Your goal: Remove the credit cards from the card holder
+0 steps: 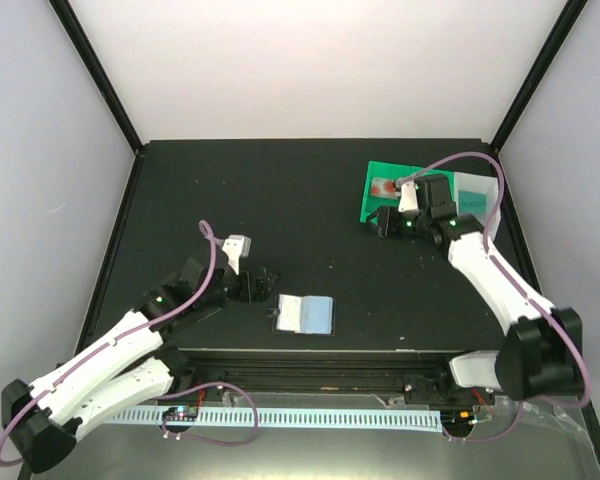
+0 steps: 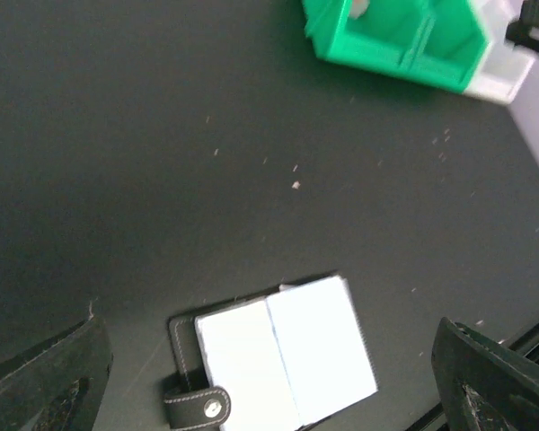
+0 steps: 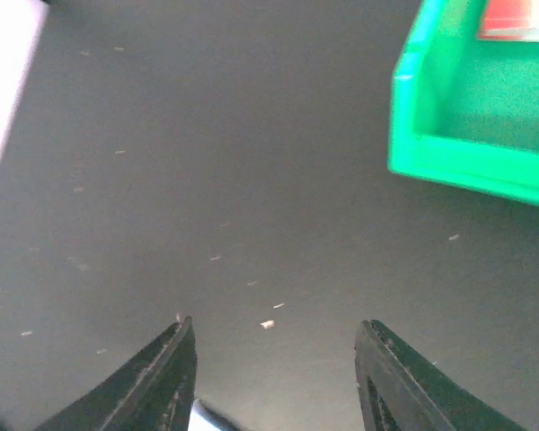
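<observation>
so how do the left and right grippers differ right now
The left gripper sits beside the open card holder at the near side; the right gripper is by the green tray at the far right. The left's jaws spread wider than the right's. Both are open and hold nothing.

You're looking at a matte black tabletop (image 1: 310, 190), dusted with pale specks (image 2: 295, 185), boxed in by plain white walls (image 1: 320, 60) on the left, right and far sides. Black posts (image 1: 95, 70) run up both far corners. Light is even and soft.
</observation>
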Robot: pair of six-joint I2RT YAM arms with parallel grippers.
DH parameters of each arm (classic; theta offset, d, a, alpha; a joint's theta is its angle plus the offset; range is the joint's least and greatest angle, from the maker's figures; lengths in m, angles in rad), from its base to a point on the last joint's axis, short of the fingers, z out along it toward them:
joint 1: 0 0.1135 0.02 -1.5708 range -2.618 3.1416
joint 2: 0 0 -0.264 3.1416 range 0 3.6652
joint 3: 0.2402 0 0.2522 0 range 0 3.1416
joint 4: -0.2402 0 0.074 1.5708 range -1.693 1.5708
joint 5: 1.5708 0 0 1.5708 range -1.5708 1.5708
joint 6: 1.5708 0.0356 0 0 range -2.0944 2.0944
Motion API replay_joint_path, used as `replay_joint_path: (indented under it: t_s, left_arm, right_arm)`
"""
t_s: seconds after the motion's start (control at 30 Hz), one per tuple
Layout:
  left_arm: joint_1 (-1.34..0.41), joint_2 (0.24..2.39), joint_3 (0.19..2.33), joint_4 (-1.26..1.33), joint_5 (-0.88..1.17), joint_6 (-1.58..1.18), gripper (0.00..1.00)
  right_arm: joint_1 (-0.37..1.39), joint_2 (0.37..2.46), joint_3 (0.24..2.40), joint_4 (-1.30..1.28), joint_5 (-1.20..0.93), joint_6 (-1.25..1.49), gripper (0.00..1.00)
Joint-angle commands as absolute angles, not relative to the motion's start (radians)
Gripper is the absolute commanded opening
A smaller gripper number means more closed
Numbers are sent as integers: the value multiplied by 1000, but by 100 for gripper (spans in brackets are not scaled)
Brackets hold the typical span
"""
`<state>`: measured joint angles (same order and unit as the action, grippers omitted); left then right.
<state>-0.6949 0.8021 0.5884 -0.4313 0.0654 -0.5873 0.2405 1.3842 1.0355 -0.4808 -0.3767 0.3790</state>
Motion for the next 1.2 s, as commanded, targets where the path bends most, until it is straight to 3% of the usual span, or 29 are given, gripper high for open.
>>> replay_joint_path:
  t_s: [0.0,0.07,0.1,0.13,0.5,0.8,1.17]
  left_arm:
    - [-690,714,679,-527,14,-552,99]
    - [-688,668,697,-540,-1,-565,99]
    - [-687,643,707,-546,-6,-567,99]
    - [-688,620,717,-552,-8,-565,99]
    - [-688,437,773,-635,7,-562,99]
    - [-690,335,666,-609,42,-648,99]
    - [-689,254,558,-558,28,-681,99]
  right_arm:
    - [308,1216,988,-507,-400,392,54]
    - [318,1133,963,-513,-439,400,64]
    - [320,1097,948,-516,-459,401,87]
    - [319,1066,937,-528,-468,401,99]
    - [321,702,858,-679,-460,411,100]
    - [320,448,727,-692,-477,413,100]
    - [319,357,686,-697,-443,422,100]
